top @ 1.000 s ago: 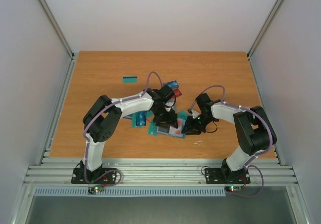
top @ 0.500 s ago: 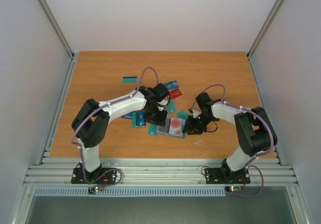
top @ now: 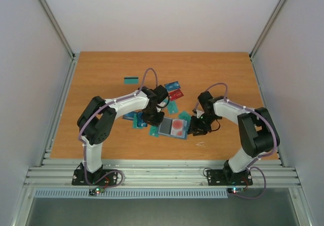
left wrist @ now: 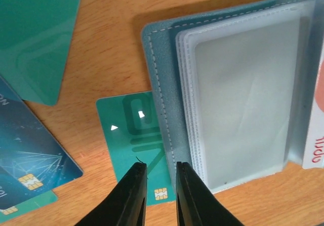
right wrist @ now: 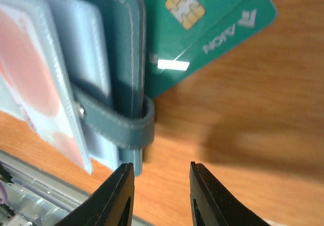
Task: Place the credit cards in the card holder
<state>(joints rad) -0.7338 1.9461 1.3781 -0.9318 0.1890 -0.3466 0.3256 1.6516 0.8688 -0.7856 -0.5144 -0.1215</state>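
Note:
The card holder [top: 174, 127] lies open on the table, with clear sleeves [left wrist: 238, 94] and a red card [top: 178, 126] in one of them. My left gripper [top: 152, 118] hovers at its left edge; its jaws [left wrist: 161, 178] stand a little apart and empty over a teal chip card [left wrist: 126, 140] that lies partly under the holder. My right gripper [top: 194, 129] is open and empty [right wrist: 159, 185] at the holder's right edge [right wrist: 124, 43], by its strap [right wrist: 116, 129]. Teal cards [right wrist: 202, 28] lie partly under that edge.
Loose cards lie around the holder: a teal card with a dark stripe [top: 131, 79] far left, blue and red ones [top: 174, 89] behind, a blue one [left wrist: 25, 150] and a teal one [left wrist: 35, 33] to the left. A small pale scrap [top: 201, 144] lies near the front.
My left gripper has moved left off the card holder, uncovering its open sleeves and the red card. The right gripper has stayed at the holder's right edge.

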